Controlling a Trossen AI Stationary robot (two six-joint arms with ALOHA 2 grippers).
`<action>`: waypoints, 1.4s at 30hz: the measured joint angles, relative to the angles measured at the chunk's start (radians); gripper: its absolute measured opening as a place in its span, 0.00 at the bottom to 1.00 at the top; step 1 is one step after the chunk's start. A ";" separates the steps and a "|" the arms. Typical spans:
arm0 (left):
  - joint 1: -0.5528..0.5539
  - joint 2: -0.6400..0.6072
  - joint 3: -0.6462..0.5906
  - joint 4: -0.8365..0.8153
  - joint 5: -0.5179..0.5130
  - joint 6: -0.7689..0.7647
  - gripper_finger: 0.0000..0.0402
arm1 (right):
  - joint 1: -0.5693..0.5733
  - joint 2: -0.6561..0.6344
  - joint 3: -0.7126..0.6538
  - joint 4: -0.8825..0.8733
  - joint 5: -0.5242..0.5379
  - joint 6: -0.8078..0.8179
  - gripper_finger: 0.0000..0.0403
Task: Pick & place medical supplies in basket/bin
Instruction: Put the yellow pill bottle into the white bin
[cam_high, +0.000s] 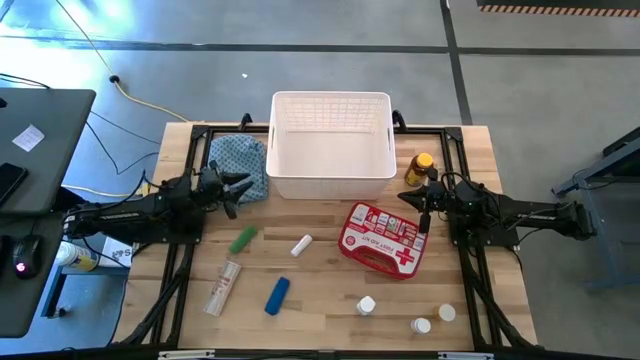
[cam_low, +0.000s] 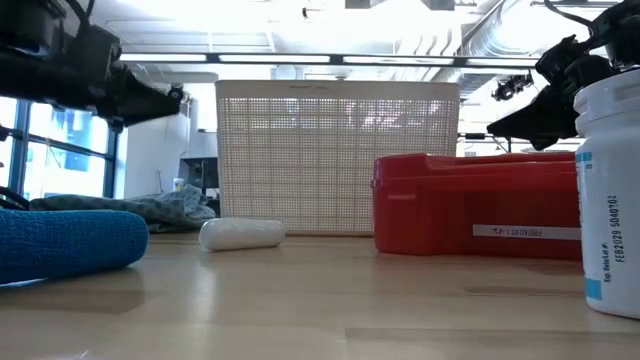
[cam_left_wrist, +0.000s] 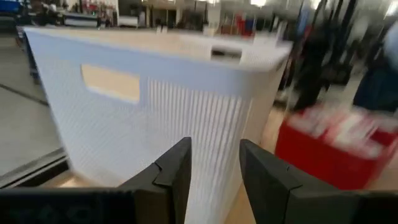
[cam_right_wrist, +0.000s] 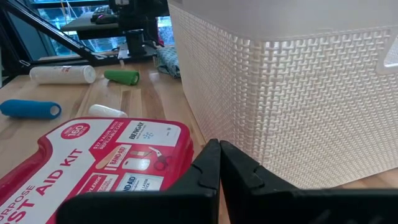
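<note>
High view basket (cam_high: 331, 150): empty, nothing placed.
Supplies: case (cam_high: 380, 240), tubes, bottles all on surface.
Left pincer (cam_high: 236, 186): apart, empty.
Right pincer (cam_high: 424, 212): together, empty.

Grey concrete floor (cam_high: 540, 70), yellow cable (cam_high: 135, 97) trailing across; dark desk (cam_high: 45, 140) at side; windows (cam_low: 60, 150); bright ceiling lights (cam_low: 330, 58).

The basket (cam_high: 331, 146) is white with fine grid walls. The first-aid case (cam_high: 380, 240) is red with a red cross on white. Tubes lie green (cam_high: 242, 240), blue (cam_high: 277, 296) and white (cam_high: 301, 245) on the pale wooden surface (cam_high: 320, 300). The cloth (cam_high: 240, 160) is blue, patterned. The bottle (cam_high: 419, 167) is amber, yellow-capped.
</note>
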 joint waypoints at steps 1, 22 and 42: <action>0.000 0.000 0.000 0.027 0.004 -0.043 0.42 | 0.000 0.000 0.000 0.000 0.000 0.000 0.00; 0.000 0.001 0.003 0.329 -0.046 -0.675 0.42 | 0.001 0.000 0.000 0.205 -0.177 0.076 0.00; 0.000 0.002 0.003 0.470 -0.296 -0.926 0.42 | 0.000 0.000 0.000 0.813 0.465 0.450 0.00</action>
